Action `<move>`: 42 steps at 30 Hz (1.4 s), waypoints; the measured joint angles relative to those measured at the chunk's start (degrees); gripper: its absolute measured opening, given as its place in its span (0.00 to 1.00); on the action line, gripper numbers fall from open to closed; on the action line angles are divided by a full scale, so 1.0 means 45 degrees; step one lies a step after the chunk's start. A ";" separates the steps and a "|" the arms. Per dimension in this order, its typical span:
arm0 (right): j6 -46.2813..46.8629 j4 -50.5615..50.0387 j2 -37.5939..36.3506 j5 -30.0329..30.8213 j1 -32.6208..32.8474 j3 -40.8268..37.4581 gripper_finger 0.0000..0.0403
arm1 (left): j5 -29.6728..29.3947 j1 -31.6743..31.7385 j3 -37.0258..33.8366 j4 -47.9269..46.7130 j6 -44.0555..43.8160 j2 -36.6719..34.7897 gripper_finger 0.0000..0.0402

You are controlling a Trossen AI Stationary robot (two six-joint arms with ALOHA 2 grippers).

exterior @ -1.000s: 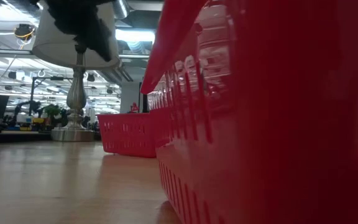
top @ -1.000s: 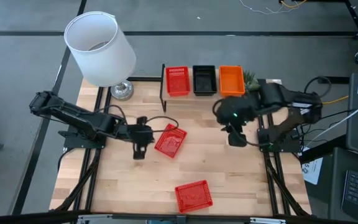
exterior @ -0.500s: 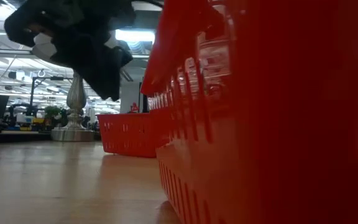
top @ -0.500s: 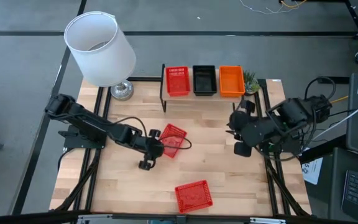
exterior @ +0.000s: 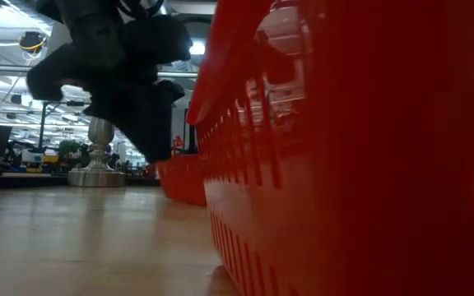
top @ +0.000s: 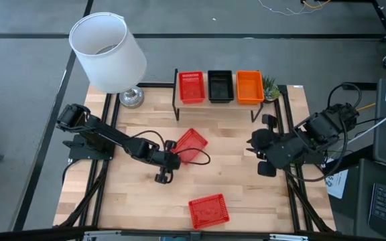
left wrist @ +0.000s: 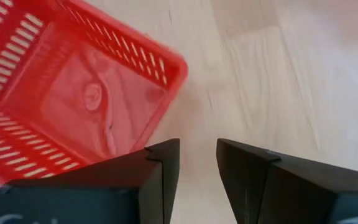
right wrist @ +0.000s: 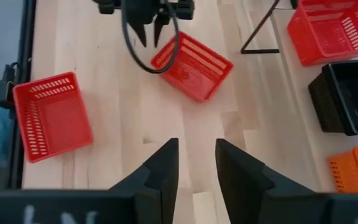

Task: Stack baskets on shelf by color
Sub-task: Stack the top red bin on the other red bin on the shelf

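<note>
A red basket (top: pixel 191 145) lies open side up on its bottom at mid-table, turned askew; it also shows in the left wrist view (left wrist: pixel 73 93). My left gripper (top: pixel 175 159) (left wrist: pixel 197 146) stands at its near-left rim, open by a narrow gap, with bare wood between the fingers. A second red basket (top: pixel 209 210) sits by the near edge and fills the low view (exterior: pixel 344 164). The shelf (top: pixel 175 100) at the far edge carries one red (top: pixel 191 87), one black (top: pixel 220 86) and one orange basket (top: pixel 249 86). My right gripper (top: pixel 251 144) (right wrist: pixel 197 146) hovers at the table's right, open by a narrow gap, touching nothing. My left gripper comes slanting down from the table's left. One fingertip (left wrist: pixel 163 155) stands right at the mid-table basket's rim (left wrist: pixel 135 134) near a corner. I cannot tell whether it touches. Nothing lies between the fingers, and the basket rests flat on the table.
A lamp with a wide white shade (top: pixel 107 52) stands on its metal foot (top: pixel 131 97) at the far left corner. A small plant (top: pixel 270 86) sits right of the shelf. A black cable loop (top: pixel 203 158) hangs off the left gripper beside the basket. Bare wood lies between the two loose baskets.
My left gripper has moved right and toward the near edge, dropping low beside the mid-table basket. That basket has turned about and slid a little toward the far right. My right arm has drawn back from the shelf toward the table's right and near side.
</note>
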 joint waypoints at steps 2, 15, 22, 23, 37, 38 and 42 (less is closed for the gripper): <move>0.0000 -0.0002 0.0000 -0.0005 0.0172 0.0000 0.26 | -0.0379 -0.0002 0.0152 -0.0040 0.0024 -0.0042 0.25; 0.0039 -0.0002 0.0000 -0.0019 0.1038 0.0000 0.26 | -0.1218 0.0210 0.1027 -0.0607 0.3976 -0.0092 0.25; 0.0098 -0.0002 0.0005 -0.0010 0.1343 0.0000 0.26 | -0.1074 0.0781 0.1031 -0.0679 0.5791 0.0242 0.25; 0.0163 -0.0002 0.0005 -0.0010 0.1347 0.0000 0.26 | -0.1065 0.0866 0.1023 -0.0761 0.5798 0.0241 0.25; 0.1079 -0.0002 0.0006 0.0218 0.1407 0.0000 0.26 | -0.0767 0.1117 0.1013 -0.0490 0.5795 0.1303 0.24; 0.1084 0.0020 0.0010 0.0485 0.1431 -0.0037 0.26 | -0.0783 0.1164 0.1013 -0.0532 0.5610 0.1307 0.23; 0.1837 0.0142 0.0000 0.2715 0.1572 -0.1077 0.26 | -0.0836 0.1346 0.1018 -0.0503 0.4466 0.1284 0.06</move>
